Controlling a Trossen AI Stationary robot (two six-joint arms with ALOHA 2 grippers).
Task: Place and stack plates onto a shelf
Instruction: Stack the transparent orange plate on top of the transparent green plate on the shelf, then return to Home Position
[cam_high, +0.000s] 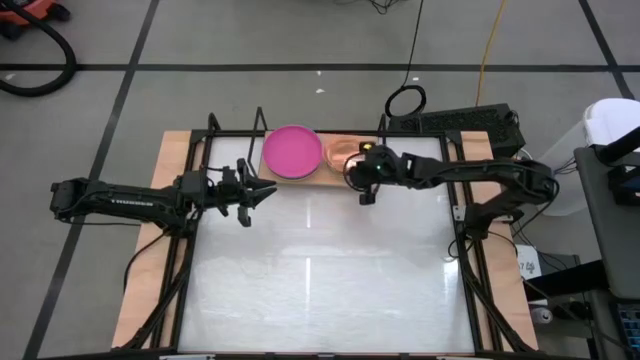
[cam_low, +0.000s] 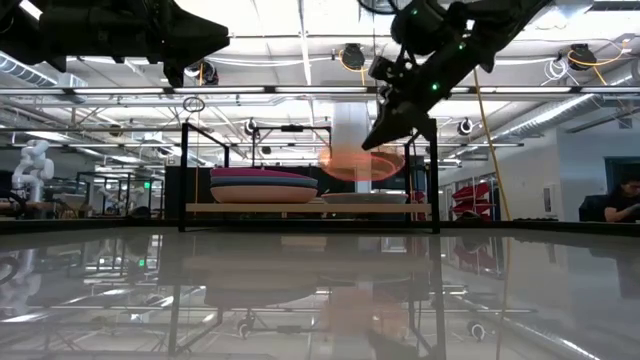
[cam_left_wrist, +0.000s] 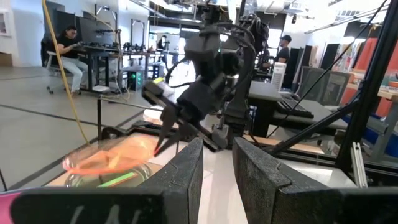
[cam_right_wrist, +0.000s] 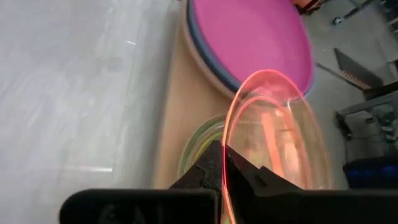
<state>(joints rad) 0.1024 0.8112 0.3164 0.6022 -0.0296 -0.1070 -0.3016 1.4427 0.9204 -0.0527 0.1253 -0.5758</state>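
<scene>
The right pincer (cam_right_wrist: 225, 171) pinches a translucent orange plastic plate (cam_right_wrist: 277, 134) by its rim above the lime green plate (cam_right_wrist: 198, 140) on the light-wood shelf (cam_right_wrist: 171, 106) at the desk's far edge. Next it probably needs lowering flat and releasing. The left pincer (cam_high: 262, 190) waits spread nearby.

The high view looks straight down on the whole table (cam_high: 320, 280). The low view sits at table height, facing the shelf (cam_low: 305, 209) far across. Each wrist view looks close past its own fingers; all four share the shelf.
</scene>
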